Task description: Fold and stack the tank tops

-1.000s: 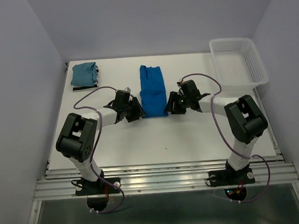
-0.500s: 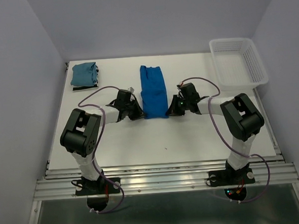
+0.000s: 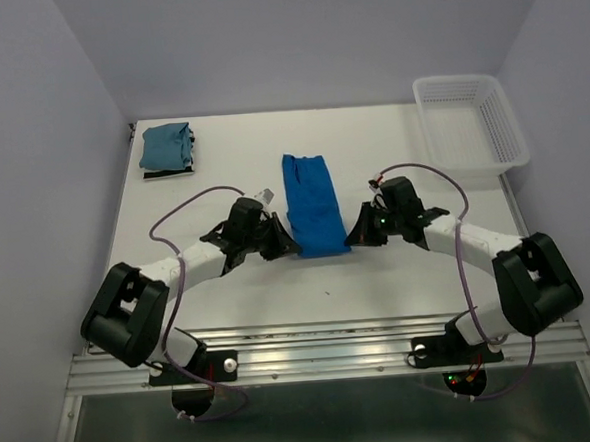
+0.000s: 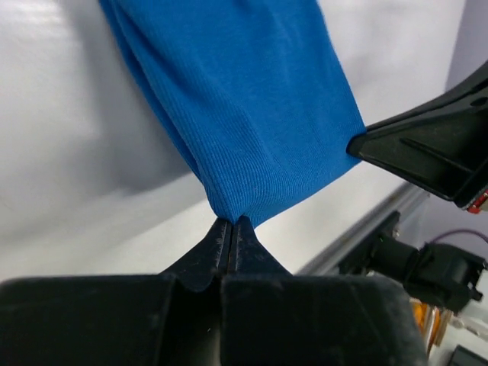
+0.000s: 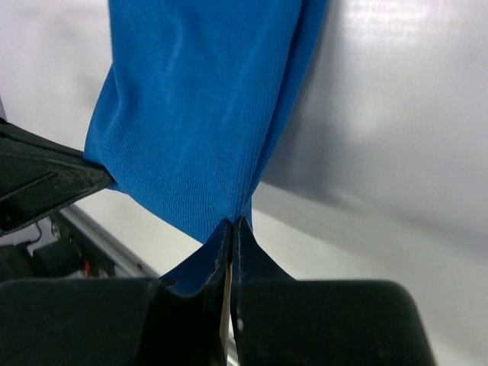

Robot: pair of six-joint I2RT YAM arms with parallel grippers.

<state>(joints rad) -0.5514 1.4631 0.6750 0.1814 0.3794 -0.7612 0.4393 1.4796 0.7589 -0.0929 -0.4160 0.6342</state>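
Observation:
A royal blue tank top [image 3: 313,202], folded into a long strip, lies mid-table with its near end lifted. My left gripper [image 3: 289,247] is shut on that end's left corner, and my right gripper [image 3: 353,240] is shut on its right corner. In the left wrist view the blue cloth [image 4: 244,107] fans out from the pinched jaws [image 4: 232,223], with the other gripper's black finger at the right. The right wrist view shows the same cloth [image 5: 198,107] caught in the closed gripper [image 5: 233,223]. A folded teal tank top [image 3: 165,145] rests at the back left on a striped one whose dark edge [image 3: 167,173] peeks out.
A white lattice basket [image 3: 502,128] stands at the back right corner. The table's metal front rail [image 3: 323,354] runs below the arm bases. Grey walls close in the left, back and right.
Both grippers closed on the near corners of the blue tank top and pulled it toward the front edge, lifting that end. Both arms have stretched farther out.

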